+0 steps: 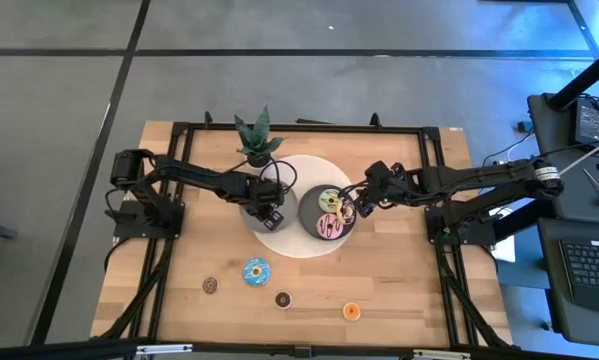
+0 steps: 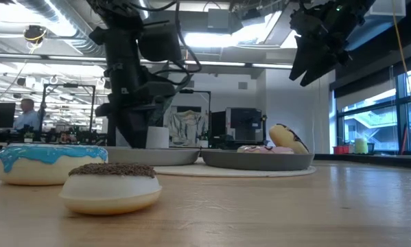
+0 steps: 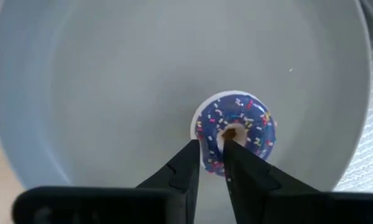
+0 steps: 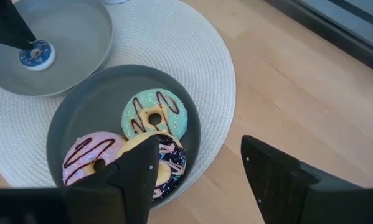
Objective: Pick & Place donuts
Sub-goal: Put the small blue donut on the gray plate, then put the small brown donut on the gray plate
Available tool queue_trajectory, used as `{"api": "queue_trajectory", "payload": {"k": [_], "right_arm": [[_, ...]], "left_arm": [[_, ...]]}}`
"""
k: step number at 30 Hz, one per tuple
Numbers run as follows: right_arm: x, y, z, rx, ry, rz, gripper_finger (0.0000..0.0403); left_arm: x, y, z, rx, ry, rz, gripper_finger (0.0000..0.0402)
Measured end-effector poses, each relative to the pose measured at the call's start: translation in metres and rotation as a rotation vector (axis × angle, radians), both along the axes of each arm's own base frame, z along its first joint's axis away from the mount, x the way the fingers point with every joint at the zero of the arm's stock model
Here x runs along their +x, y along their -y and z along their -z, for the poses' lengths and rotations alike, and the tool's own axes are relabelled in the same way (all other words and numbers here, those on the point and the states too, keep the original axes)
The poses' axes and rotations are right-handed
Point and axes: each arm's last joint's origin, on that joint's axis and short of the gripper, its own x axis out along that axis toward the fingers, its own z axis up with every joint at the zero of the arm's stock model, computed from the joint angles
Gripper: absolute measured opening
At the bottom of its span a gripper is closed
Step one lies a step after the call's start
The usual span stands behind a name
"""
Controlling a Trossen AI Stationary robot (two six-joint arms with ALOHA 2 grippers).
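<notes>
While four small donuts lie loose on the bare wood at the near edge, a brown one [image 1: 210,285], a blue one [image 1: 256,271], a dark one [image 1: 283,298] and an orange one [image 1: 351,311], the left gripper [image 3: 212,163] pinches a blue sprinkled donut [image 3: 236,129] in the light grey plate [image 3: 80,93]. Beside it, the right gripper [image 4: 198,165] hangs half open, holding nothing, over the dark plate [image 4: 80,118] of green [image 4: 154,118], pink [image 4: 89,158] and other donuts

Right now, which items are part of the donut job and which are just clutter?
Job:
- blue sprinkled donut, gripped by left gripper in light plate
- three donuts in dark plate
- blue, two brown, orange donuts on table
- right gripper, open

Clutter:
- potted plant
- woven mat
</notes>
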Motion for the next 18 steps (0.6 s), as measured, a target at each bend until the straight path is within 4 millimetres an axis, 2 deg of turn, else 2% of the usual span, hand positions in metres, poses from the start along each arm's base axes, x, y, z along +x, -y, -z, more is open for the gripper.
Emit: {"api": "queue_trajectory", "payload": {"k": [3, 6, 9, 13, 18], "right_arm": [[0.0, 0.0, 0.0, 0.0, -0.001, -0.001, 0.0228], [0.0, 0.0, 0.0, -0.01, -0.01, -0.015, 0.0225], [0.0, 0.0, 0.0, -0.011, -0.012, -0.017, 0.0226], [0.0, 0.0, 0.0, -0.01, -0.014, -0.018, 0.0229], [0.0, 0.0, 0.0, -0.006, -0.015, -0.021, 0.0226]], "left_arm": [[-0.001, 0.0, -0.001, -0.009, -0.007, -0.005, 0.0084], [-0.006, 0.0, -0.01, -0.014, -0.011, -0.008, 0.0092], [-0.012, 0.0, -0.028, 0.023, -0.017, -0.019, 0.0096], [-0.02, 0.002, -0.057, 0.033, 0.062, -0.005, 0.0093], [-0.033, 0.026, -0.084, -0.027, 0.175, 0.148, 0.0089]]}}
